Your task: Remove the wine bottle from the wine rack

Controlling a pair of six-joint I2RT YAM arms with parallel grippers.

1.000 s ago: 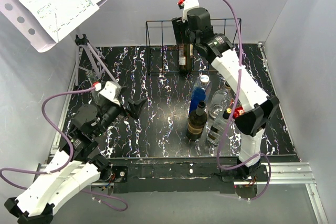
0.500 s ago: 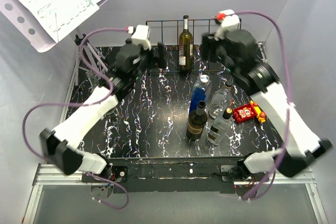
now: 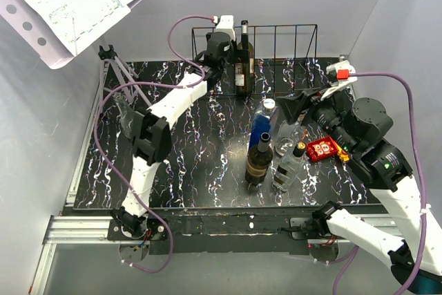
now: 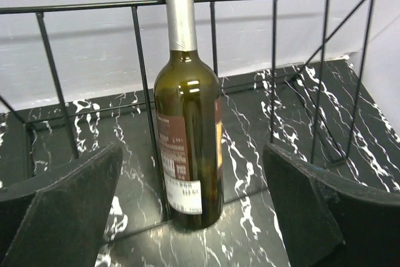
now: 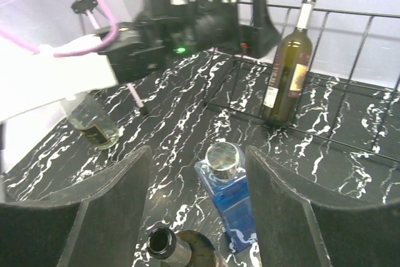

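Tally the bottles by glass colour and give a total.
Dark: 2, wine bottle in the wine rack, open dark bottle
Blue: 1, blue bottle
Clear: 3, front clear bottle, rear clear bottle, labelled clear bottle far left
Total: 6

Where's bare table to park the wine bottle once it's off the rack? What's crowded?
Best: bare table between the left arm and the cluster of bottles, in front of the rack. The rack's bays right of the wine bottle are bare too. Crowded: right of centre, bottles packed together with the right pincer over them.
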